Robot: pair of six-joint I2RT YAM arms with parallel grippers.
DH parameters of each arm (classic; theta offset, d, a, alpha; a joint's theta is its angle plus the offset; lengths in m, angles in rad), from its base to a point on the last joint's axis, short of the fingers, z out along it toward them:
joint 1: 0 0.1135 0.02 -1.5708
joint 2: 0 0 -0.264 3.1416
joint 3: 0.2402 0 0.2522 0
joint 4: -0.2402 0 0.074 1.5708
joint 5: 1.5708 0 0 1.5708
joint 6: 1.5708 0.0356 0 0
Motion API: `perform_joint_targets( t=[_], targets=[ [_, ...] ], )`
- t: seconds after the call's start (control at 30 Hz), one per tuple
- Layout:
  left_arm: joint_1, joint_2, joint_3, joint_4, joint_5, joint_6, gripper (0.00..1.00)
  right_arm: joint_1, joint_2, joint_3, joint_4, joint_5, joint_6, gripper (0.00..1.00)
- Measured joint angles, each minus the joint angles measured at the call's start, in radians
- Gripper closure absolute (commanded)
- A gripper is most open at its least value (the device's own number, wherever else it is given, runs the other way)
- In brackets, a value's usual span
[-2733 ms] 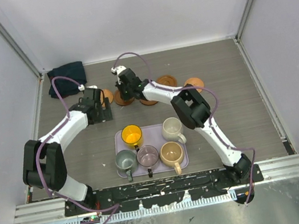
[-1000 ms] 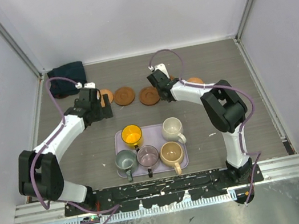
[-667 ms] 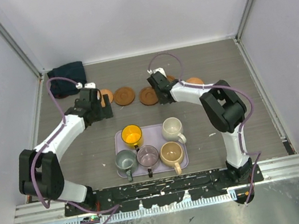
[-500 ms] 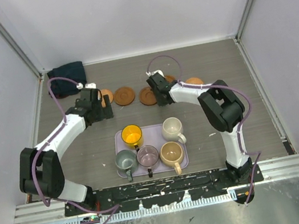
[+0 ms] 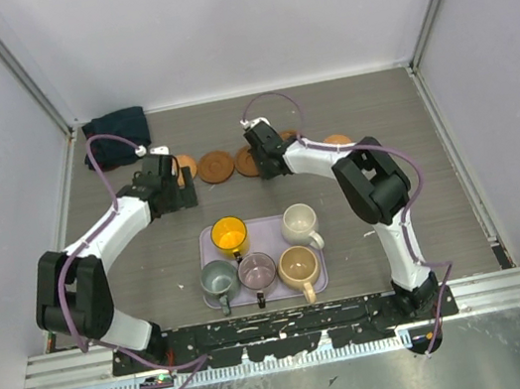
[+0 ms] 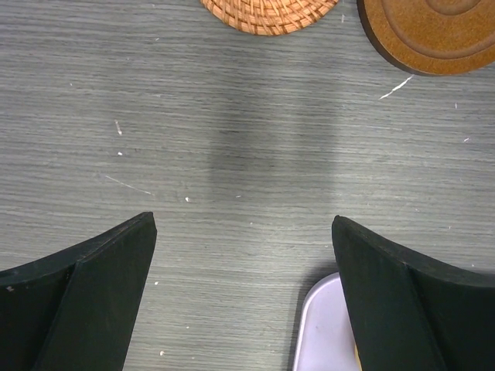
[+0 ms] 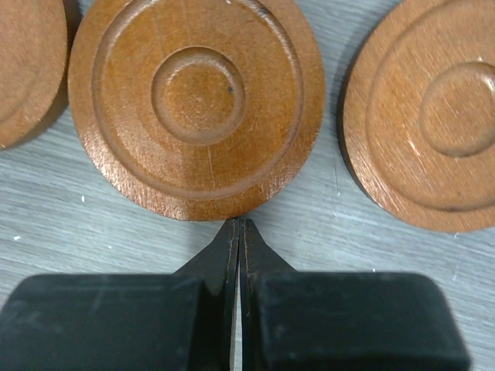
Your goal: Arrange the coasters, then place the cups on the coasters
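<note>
Five coasters lie in a row at the back of the table. From the left they are an orange-tan one, a dark brown one, a second dark brown one, a third mostly behind the right arm, and an orange-tan one. My right gripper is shut, and its tips touch the rim of a brown coaster, with other brown coasters on either side of it. My left gripper hangs open over bare table near the woven coaster. Five cups stand on the lilac tray: yellow, cream, grey-green, purplish, tan.
A dark cloth lies bunched in the back left corner. The tray's corner shows beside the left gripper's right finger. Light walls close in the table on three sides.
My right gripper has slid left, still shut, pushing a dark brown coaster closer to the one on its left. The left arm has barely moved.
</note>
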Motion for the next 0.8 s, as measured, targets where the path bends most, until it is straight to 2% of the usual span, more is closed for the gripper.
perform_joint_targets(
  t=[0.37,0.8],
  targets=[
    [0.000,0.004,0.000,0.000,-0.008,0.000,0.02,0.002,0.020,0.026,0.013,0.000,0.011,0.99],
    [0.000,0.035,0.010,0.000,-0.009,0.000,0.02,-0.007,-0.054,0.004,-0.062,0.104,-0.030,0.99]
  ],
)
